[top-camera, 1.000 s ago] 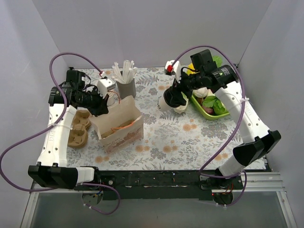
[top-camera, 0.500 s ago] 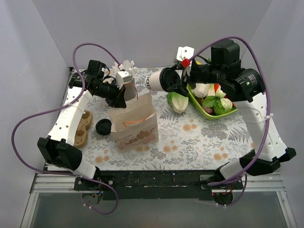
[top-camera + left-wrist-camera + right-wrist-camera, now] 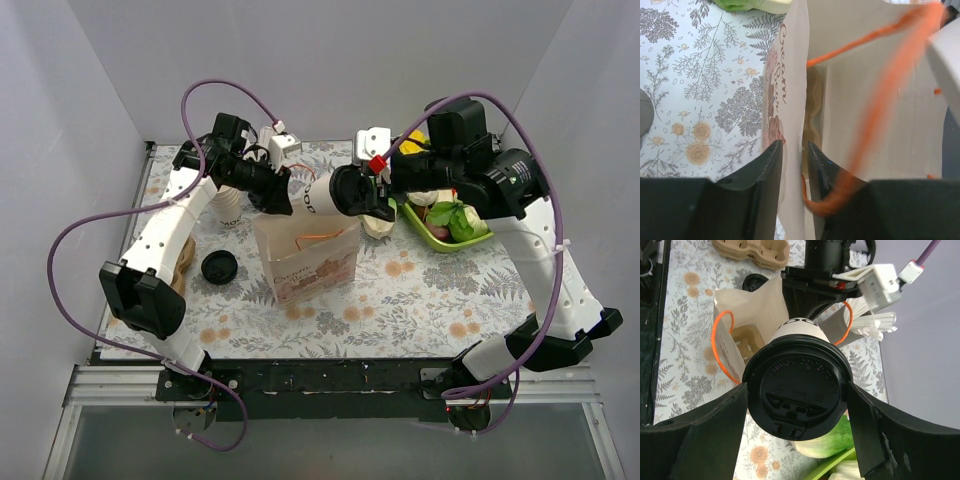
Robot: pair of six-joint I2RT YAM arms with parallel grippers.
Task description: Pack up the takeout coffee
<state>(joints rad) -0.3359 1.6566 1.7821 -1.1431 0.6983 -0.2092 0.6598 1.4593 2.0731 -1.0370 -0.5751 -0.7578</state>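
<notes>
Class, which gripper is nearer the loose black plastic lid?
Left. The left gripper has let go of the tan paper bag, near the lid; the right gripper holds the black-lidded cream paper cup beyond it.

Three plain white walls box the scene in: a back wall (image 3: 320, 60), a left wall (image 3: 50, 150) and a right wall (image 3: 600, 150), the side ones slanting outward toward the camera; between them stands a table (image 3: 430, 300) covered in a cloth printed with grey ferns and small orange flowers; a black rail (image 3: 330, 378) runs along its near edge, beside an aluminium frame (image 3: 565, 375); below lies a dull grey surface (image 3: 330, 445); the light is soft and even, shadows faint.
</notes>
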